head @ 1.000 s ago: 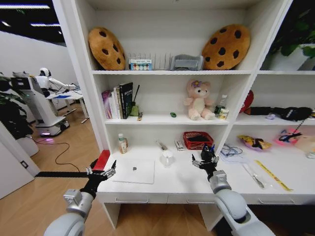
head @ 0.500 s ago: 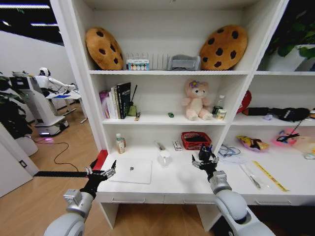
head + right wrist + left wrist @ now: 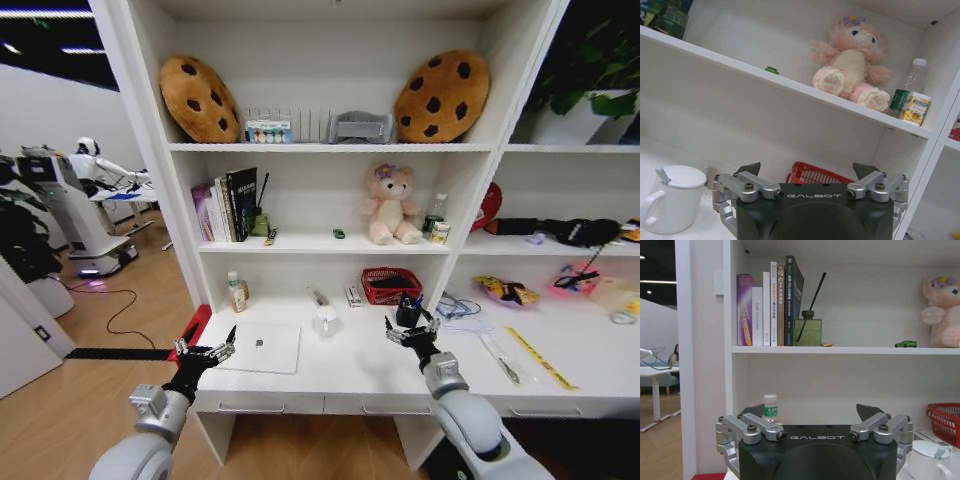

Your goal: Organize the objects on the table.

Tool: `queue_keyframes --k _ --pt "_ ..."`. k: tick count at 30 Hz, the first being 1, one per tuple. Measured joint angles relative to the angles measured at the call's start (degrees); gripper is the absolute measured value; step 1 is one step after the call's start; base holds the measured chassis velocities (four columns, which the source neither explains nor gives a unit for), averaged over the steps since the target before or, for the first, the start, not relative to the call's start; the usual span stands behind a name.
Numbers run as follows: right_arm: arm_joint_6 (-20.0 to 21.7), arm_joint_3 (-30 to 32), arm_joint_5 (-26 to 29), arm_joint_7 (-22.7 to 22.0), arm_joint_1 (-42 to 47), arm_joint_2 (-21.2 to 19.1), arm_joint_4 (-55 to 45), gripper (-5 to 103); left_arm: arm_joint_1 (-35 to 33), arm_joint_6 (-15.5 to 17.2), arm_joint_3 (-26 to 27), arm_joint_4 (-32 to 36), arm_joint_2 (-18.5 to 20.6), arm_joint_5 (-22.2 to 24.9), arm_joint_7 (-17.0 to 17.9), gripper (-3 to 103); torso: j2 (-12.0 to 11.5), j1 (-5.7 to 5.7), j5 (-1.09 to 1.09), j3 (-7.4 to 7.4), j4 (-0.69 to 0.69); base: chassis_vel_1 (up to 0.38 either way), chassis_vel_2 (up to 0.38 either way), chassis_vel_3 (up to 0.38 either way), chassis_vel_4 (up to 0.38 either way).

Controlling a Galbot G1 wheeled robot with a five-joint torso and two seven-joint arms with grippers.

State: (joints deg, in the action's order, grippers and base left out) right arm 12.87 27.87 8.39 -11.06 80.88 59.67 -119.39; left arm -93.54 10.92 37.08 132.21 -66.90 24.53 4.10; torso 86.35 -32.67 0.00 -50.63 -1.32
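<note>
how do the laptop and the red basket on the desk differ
The silver laptop lies flat and closed near the desk's left end, just ahead of the left gripper. The red basket stands farther back against the shelf wall, beyond the right gripper. The laptop is a thin solid slab; the basket is an open mesh container with walls. Both rest on the white desk.

A robotics lab staged as a home study: a white shelving unit [image 3: 320, 148] with books [image 3: 225, 208], a plush bear [image 3: 390, 205] and 2 cookie cushions [image 3: 195, 98] (staged decor), while another wheeled robot [image 3: 75, 205] stands behind.
</note>
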Motion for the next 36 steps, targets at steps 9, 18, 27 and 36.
queue_keyframes --k 9,18,27,36 --pt "0.0 0.1 -0.5 -0.1 0.4 -0.1 -0.5 100 0.0 0.0 0.0 0.0 0.0 0.0 0.0 100 0.0 -0.01 0.00 0.00 -0.02 0.047 -0.058 -0.052 0.052" --pt "0.2 0.0 -0.5 -0.1 0.5 -0.4 -0.6 100 0.0 0.0 0.0 0.0 0.0 0.0 0.0 100 0.0 0.01 -0.01 0.01 -0.01 0.177 -0.186 -0.184 0.178" --pt "0.4 0.0 -0.4 -0.1 0.7 -0.5 -1.0 100 0.0 0.0 0.0 0.0 0.0 0.0 0.0 100 0.0 0.03 -0.01 0.02 -0.01 0.226 -0.230 -0.223 0.228" --pt "0.5 0.0 -0.5 -0.1 0.7 -0.4 -1.1 100 0.0 0.0 0.0 0.0 0.0 0.0 0.0 100 0.0 0.01 0.02 0.00 -0.01 0.186 -0.186 -0.183 0.186"
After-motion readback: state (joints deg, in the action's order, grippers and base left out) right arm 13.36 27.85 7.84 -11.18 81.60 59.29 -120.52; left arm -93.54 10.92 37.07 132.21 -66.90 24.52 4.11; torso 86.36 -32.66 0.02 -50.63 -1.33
